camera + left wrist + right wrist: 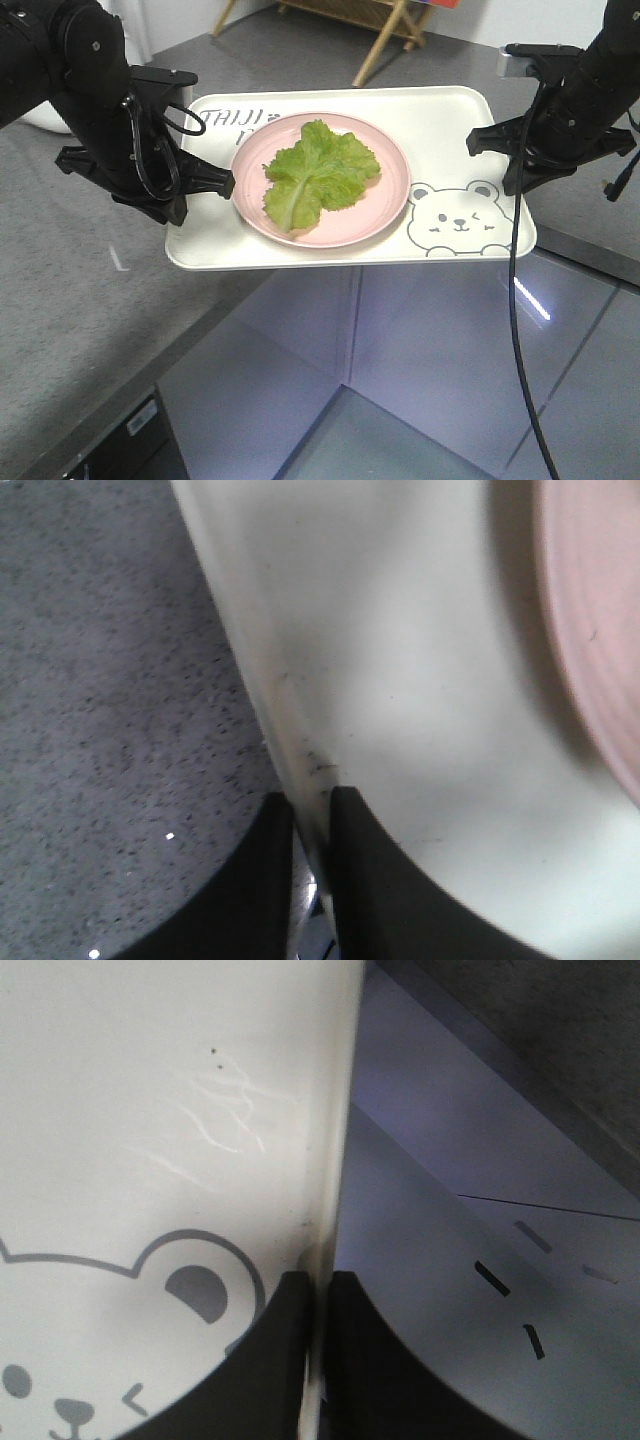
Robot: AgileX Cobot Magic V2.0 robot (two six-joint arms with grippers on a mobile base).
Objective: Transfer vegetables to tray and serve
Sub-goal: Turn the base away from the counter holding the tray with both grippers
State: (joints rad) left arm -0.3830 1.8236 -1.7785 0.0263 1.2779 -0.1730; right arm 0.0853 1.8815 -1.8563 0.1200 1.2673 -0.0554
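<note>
We held one tray [330, 258] by its two short rims. Our left tool [222, 183] was clamped on the left rim, and our right tool [478, 140] on the right rim beside the bear print. The tray's front edge reached past the grey desk [70, 260], with open room beneath. On it sat one pink plate [385, 215] carrying the vegetables [318, 172], one leafy cluster lying within the plate's rim.

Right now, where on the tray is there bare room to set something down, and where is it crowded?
Bare: the bear-print corner between plate and right gripper, and the tray's far right corner. Crowded: the middle, filled by the plate with lettuce, and the thin strip between plate and left gripper.
</note>
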